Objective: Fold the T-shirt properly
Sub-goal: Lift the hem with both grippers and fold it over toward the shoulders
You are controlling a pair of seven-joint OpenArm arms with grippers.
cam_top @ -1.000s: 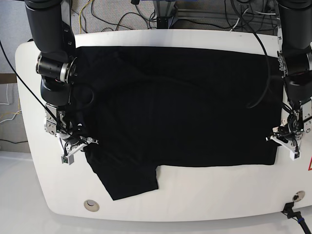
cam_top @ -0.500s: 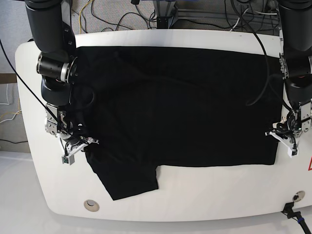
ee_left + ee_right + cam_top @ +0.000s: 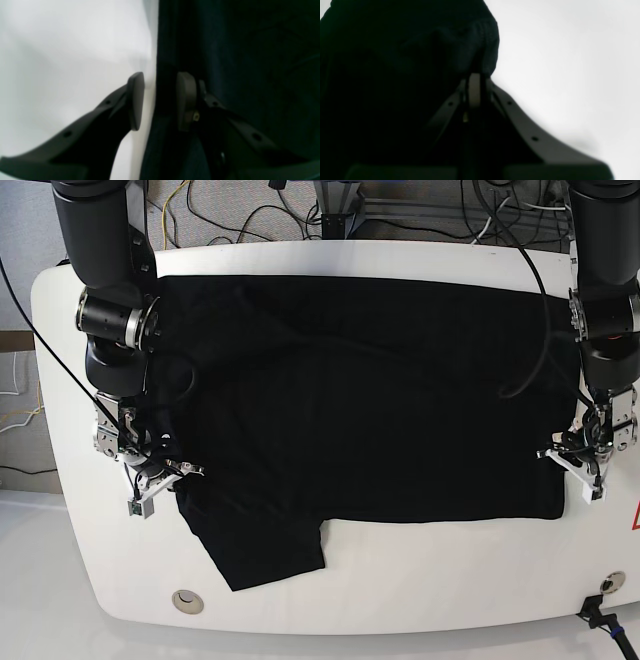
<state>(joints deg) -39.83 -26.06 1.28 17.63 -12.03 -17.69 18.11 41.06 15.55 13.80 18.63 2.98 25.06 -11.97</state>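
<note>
The black T-shirt (image 3: 350, 400) lies spread over the white table (image 3: 420, 590), one sleeve sticking out toward the front left. No print shows. My right gripper (image 3: 170, 473) is at the shirt's left edge. In the right wrist view it (image 3: 475, 77) is shut on a bunched fold of the shirt (image 3: 460, 45). My left gripper (image 3: 572, 465) is at the shirt's right edge. In the left wrist view it (image 3: 160, 85) is open and straddles the cloth edge (image 3: 162, 50), one finger (image 3: 136, 100) over bare table and the other (image 3: 185, 100) over the cloth.
Cables (image 3: 260, 210) run behind the table's far edge. A round metal fitting (image 3: 187, 601) sits at the front left. A black plug (image 3: 598, 612) and a red sticker (image 3: 635, 520) are at the right edge. Bare table shows along the front.
My left gripper has moved a little left and away from the front edge, onto the shirt's right edge. The right gripper and the shirt have barely moved.
</note>
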